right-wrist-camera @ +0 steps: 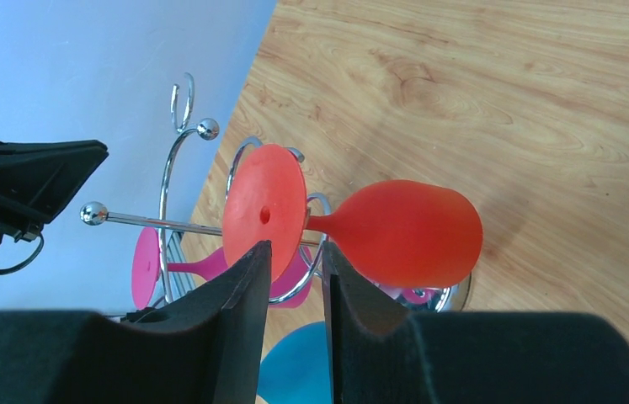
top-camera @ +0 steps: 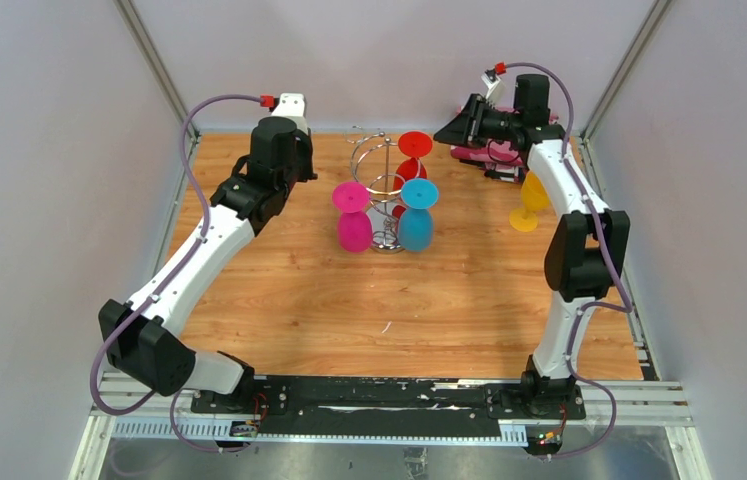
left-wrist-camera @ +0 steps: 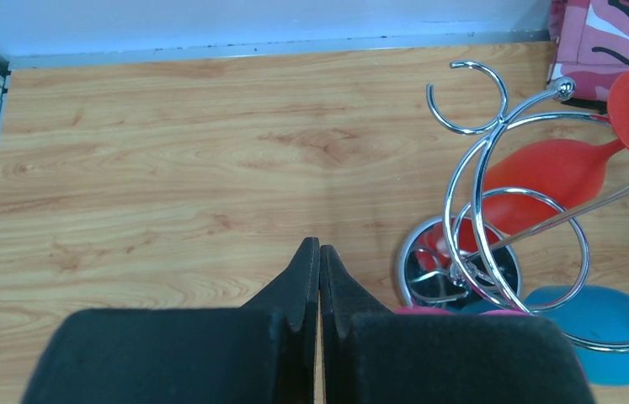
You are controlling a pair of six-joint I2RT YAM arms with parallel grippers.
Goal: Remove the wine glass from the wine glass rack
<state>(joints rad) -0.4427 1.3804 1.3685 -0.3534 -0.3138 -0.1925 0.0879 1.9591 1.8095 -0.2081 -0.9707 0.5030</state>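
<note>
The chrome wine glass rack [top-camera: 381, 190] stands at the middle back of the table. A red wine glass [top-camera: 412, 150] hangs on its far side, a pink wine glass [top-camera: 352, 215] on its left and a blue wine glass [top-camera: 417, 215] on its right. My right gripper [right-wrist-camera: 296, 246] is open with a narrow gap. Its fingertips are level with the lower edge of the red glass's foot [right-wrist-camera: 264, 206], near the stem, with no visible grip. In the top view it [top-camera: 446, 132] is just right of the red glass. My left gripper [left-wrist-camera: 320, 246] is shut and empty, left of the rack's base [left-wrist-camera: 458, 269].
A yellow wine glass [top-camera: 527, 205] stands on the table at the right, beside my right arm. A pink striped object [top-camera: 484, 158] lies at the back right. The back wall is close behind the rack.
</note>
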